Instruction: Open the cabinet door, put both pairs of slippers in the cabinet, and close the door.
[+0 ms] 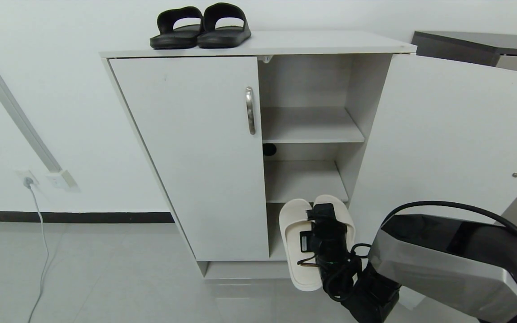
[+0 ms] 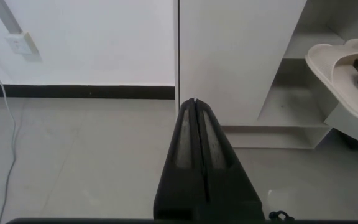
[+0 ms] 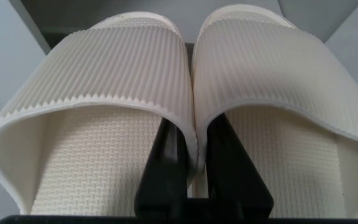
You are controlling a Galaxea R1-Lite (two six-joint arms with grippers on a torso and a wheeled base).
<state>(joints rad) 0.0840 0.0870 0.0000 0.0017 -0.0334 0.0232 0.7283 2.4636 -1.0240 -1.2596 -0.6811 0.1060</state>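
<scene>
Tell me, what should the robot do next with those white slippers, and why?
Probably ease the right gripper forward and set the white slippers on the cabinet's middle shelf: it pinches the pair just before that opening, the right door stands open, and the shelf looks bare.

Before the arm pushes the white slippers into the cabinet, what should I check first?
1. Right door swung open: ok.
2. White slippers pinched in right gripper, one of the jaws under each strap: ok.
3. Middle compartment free where visible: ok.
4. Left gripper shut, away from the opening: ok.
5. Black slippers stowed: not ok, on the cabinet top.
</scene>
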